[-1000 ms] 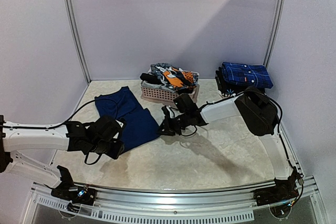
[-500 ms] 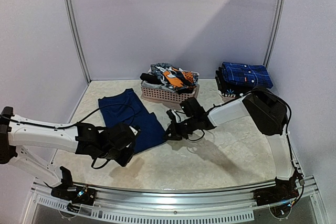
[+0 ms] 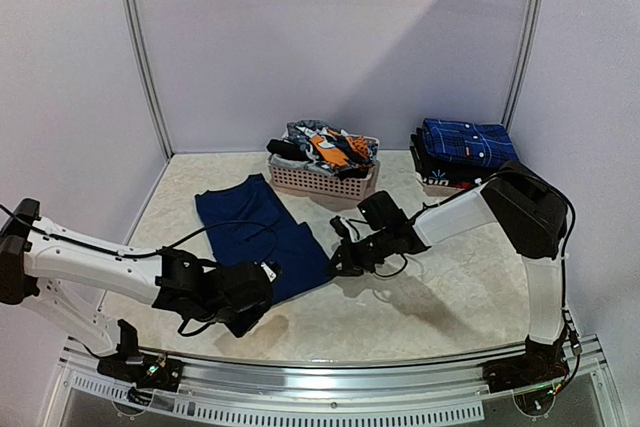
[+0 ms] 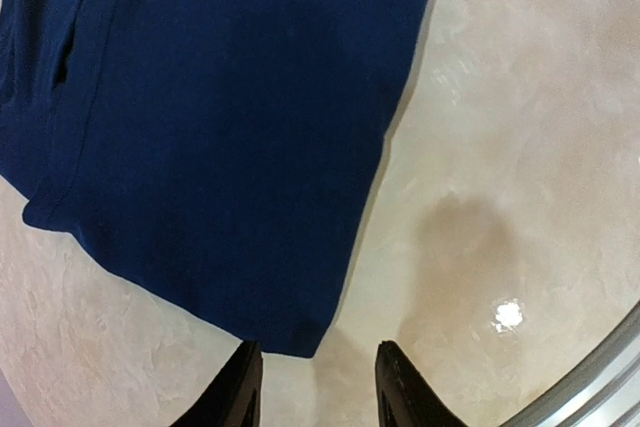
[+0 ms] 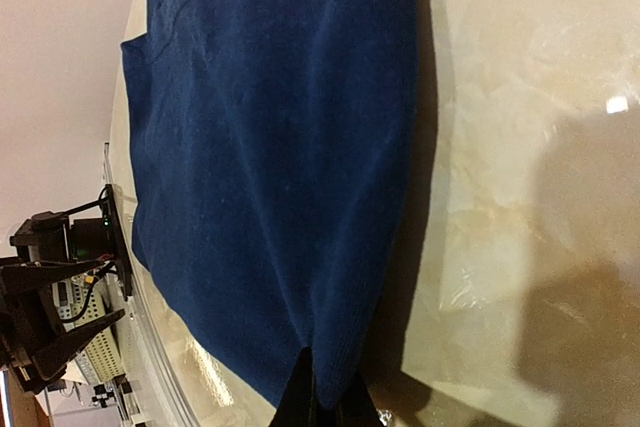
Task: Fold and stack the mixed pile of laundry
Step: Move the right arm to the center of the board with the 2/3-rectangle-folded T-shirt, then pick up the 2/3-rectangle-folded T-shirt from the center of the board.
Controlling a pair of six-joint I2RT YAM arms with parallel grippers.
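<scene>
Mostly cropped, right gripper [image 5: 322,392] pinches the navy T-shirt [image 4: 220,127] hem; left gripper [image 4: 318,357] gapes beside its corner.

A navy garment [image 3: 252,229] is spread on the worktop [image 3: 440,297], flanked by the left end effector [image 3: 258,292] and right end effector [image 3: 340,259].

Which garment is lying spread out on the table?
The navy garment; the others are bunched in the pink basket or folded in the stack at far right.

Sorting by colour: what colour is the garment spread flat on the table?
The garment is plain navy blue, clearest in the left wrist view.
</scene>
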